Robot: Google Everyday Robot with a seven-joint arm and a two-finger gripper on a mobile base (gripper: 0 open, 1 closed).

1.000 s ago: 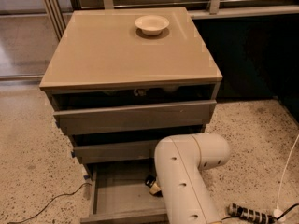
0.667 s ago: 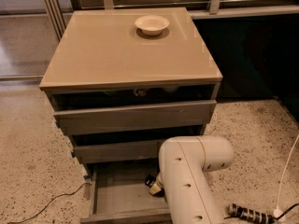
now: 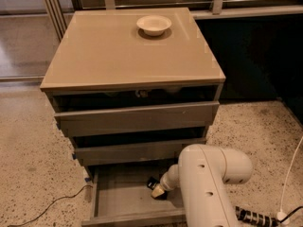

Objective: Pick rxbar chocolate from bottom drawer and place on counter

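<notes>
A robot's gripper (image 3: 157, 191) sits low inside the pulled-out bottom drawer (image 3: 118, 203) of a grey cabinet, its pale tip right at a small dark packet, apparently the rxbar chocolate (image 3: 152, 183), which lies on the drawer floor towards the right side. Whether the gripper is parted or closed on the bar cannot be told from this angle, as the bulky white arm (image 3: 210, 178) hides much of it. Above, the glossy tan worktop (image 3: 113, 56) carries only a cream bowl (image 3: 154, 24) near its back edge, leaving broad room for the bar in front. The bar is probably light and fairly stiff, though its smooth wrapper could slip. It lies flat, so the surest hold is likely across its narrow width near the middle, with a pinch firm enough to carry it up past the two drawers above.
</notes>
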